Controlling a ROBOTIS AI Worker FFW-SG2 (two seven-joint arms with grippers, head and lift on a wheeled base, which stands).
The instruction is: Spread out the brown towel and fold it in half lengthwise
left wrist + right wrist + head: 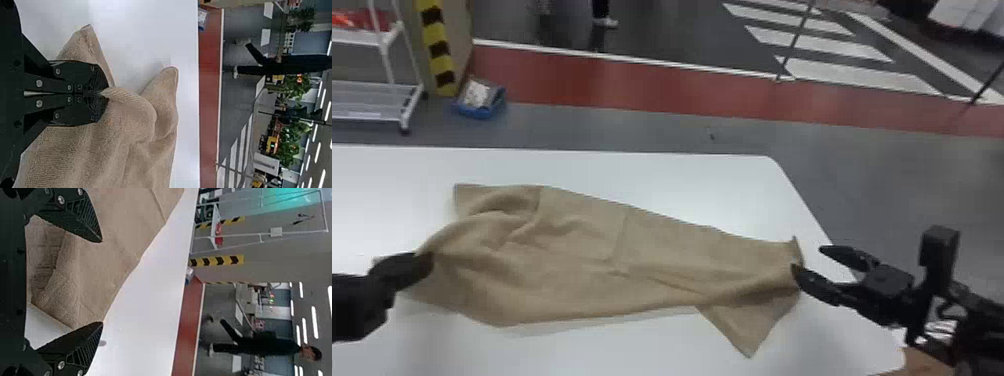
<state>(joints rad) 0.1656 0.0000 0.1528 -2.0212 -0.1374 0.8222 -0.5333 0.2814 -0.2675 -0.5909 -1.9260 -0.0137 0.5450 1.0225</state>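
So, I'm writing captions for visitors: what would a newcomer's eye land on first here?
First, the brown towel, rumpled across the white table. Next, the black end effectors at its two ends: the left end effector pinching the cloth, the right end effector open beside the right end. Behind the table, at the left, yellow-and-black stripes stand out.

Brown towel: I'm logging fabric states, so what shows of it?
The towel is light brown, plain, like terry cloth. It lies stretched but rumpled across the white table, creased mid-length, bunched at the left, a corner jutting toward the robot near the right end. The left gripper is shut on its left part; the right gripper stands open at its right end, contact unclear.
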